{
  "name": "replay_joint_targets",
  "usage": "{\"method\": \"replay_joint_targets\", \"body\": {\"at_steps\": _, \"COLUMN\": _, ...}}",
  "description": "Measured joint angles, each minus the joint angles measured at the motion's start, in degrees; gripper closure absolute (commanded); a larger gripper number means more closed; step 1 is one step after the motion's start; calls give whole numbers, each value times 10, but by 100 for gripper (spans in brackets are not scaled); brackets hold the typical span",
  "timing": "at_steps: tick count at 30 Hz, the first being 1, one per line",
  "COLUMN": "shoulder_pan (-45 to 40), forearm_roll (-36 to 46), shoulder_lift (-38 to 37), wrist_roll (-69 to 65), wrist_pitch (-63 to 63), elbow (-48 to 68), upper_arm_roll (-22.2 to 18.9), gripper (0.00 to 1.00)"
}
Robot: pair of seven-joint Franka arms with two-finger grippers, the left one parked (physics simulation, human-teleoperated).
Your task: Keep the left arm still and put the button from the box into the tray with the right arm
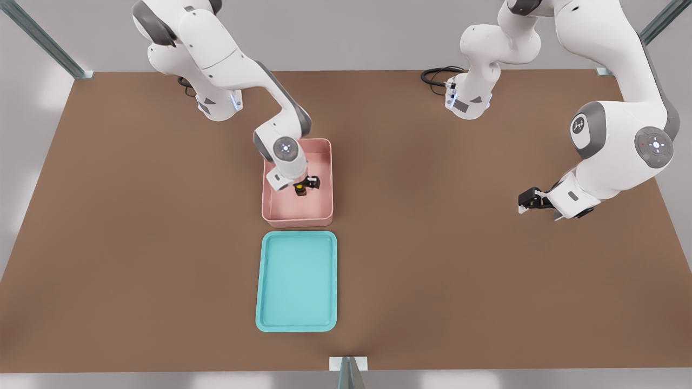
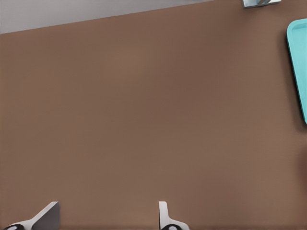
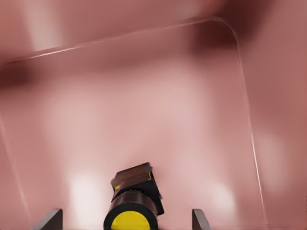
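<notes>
Button (image 3: 131,208): stubby dark body, round yellow top, on the floor of the pink box (image 1: 324,208). Right arm (image 1: 232,70) reaches down into box; gripper (image 1: 306,185) low over button, fingers (image 3: 49,221) spread wide either side, not touching it. Teal tray (image 1: 297,324) just beside box on brown table (image 1: 486,270).

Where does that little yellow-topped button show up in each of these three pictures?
Front view: the button sits inside the pink box, under the gripper.
Left wrist view: not in it; only table and the tray's edge.
Right wrist view: the button lies between the open fingers.
Shared landmark: the box floor.
</notes>
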Motion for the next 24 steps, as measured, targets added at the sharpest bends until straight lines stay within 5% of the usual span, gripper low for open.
{"method": "replay_joint_targets", "body": {"at_steps": 4, "shoulder_pan": -1, "forearm_roll": 0, "shoulder_lift": 0, "wrist_roll": 12, "wrist_pitch": 9, "elbow": -5, "upper_arm_roll": 0, "gripper": 0}}
{"method": "replay_joint_targets", "body": {"at_steps": 7, "shoulder_pan": -3, "forearm_roll": 0, "shoulder_lift": 0, "wrist_roll": 20, "wrist_pitch": 12, "elbow": -6, "upper_arm_roll": 0, "gripper": 28}}
{"method": "replay_joint_targets", "body": {"at_steps": 13, "shoulder_pan": -4, "forearm_roll": 0, "shoulder_lift": 1, "wrist_roll": 33, "wrist_pitch": 16, "elbow": -6, "upper_arm_roll": 0, "gripper": 29}}
{"method": "replay_joint_targets", "body": {"at_steps": 17, "shoulder_pan": -4, "forearm_roll": 1, "shoulder_lift": 1, "wrist_roll": 39, "wrist_pitch": 17, "elbow": -6, "upper_arm_roll": 0, "gripper": 54}}
{"method": "replay_joint_targets", "body": {"at_steps": 24, "shoulder_pan": -4, "forearm_roll": 3, "shoulder_lift": -35, "wrist_roll": 46, "wrist_pitch": 5, "elbow": -1, "upper_arm_roll": -2, "gripper": 54}}
